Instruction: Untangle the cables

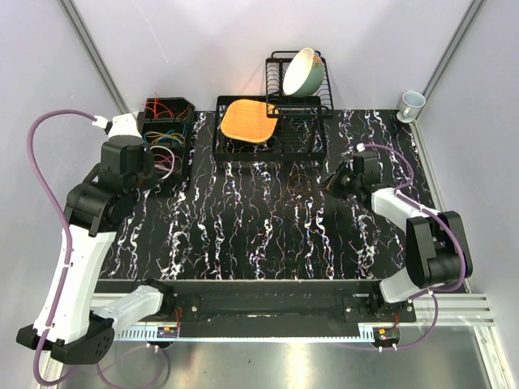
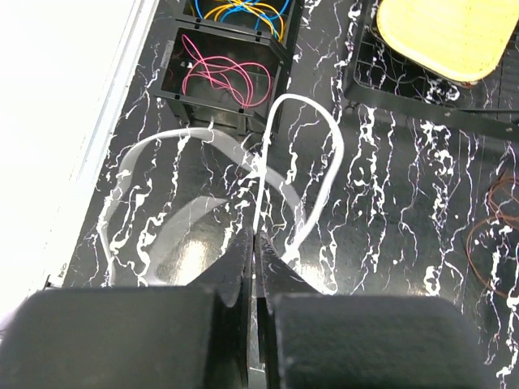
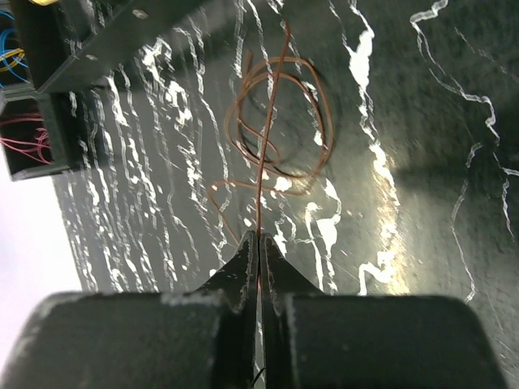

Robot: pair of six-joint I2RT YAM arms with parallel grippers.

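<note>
- Cables in orange, blue and yellow sit coiled inside the black divided box at the far left of the desk; I take that box as my landmark.
- From the left wrist, I see a pink cable filling the box's nearest compartment, with blue and yellow loops in the compartment behind it.
- A white cable is held looped above the desk just in front of the box, the top of its loop almost at the box's near wall.
- My left tool is pinched together on one strand of that white cable, on the near side of the box.
- A thin brown cable lies in a loose coil on the desk, well to the right of the box.
- My right tool is clamped on a single straight strand running out of that coil.
- Right of the box lies an orange mat, then a dish rack holding a tilted bowl; a mug stands farthest from the box, past the desk's far right corner.
</note>
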